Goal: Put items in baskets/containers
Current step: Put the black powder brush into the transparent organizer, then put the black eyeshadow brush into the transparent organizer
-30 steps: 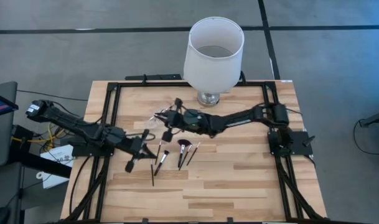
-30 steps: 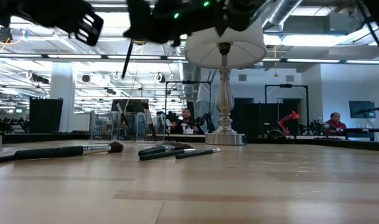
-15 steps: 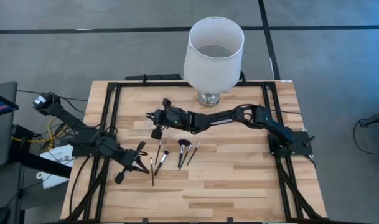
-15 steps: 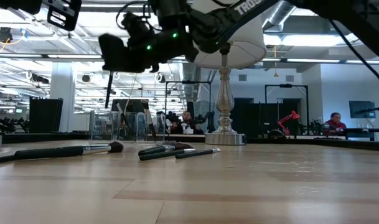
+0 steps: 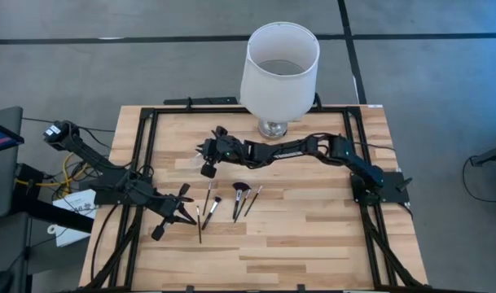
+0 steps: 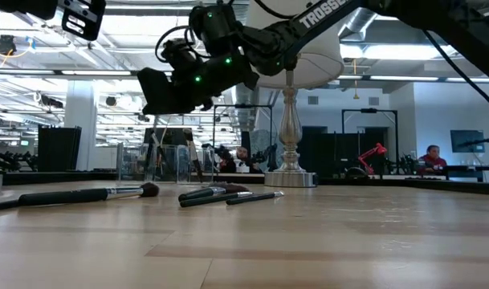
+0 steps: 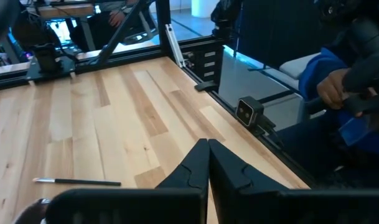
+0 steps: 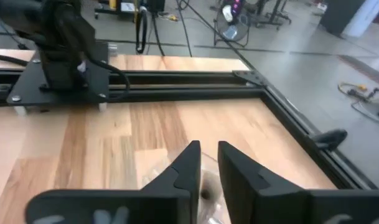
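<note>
Pale wood counter (image 5: pixel 313 236), brushes (image 5: pixel 231 199) lying loose in front of the lampshade (image 5: pixel 278 69).

My right pincer (image 5: pixel 205 155) hangs above the counter, out to the lampshade's left, fingers (image 8: pixel 188 163) narrowly parted over a glossy clear container (image 8: pixel 177 180); I cannot tell whether they touch it. My left pincer (image 5: pixel 186 213) sits further from the lampshade, just left of the brushes, fingers (image 7: pixel 198 165) pressed together on nothing. One thin brush (image 7: pixel 77 182) lies beside it.

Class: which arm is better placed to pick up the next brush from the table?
Left, probably: the left gripper, fingers shut, sits beside the loose brushes. The right gripper hovers farther back, over the clear container.
</note>
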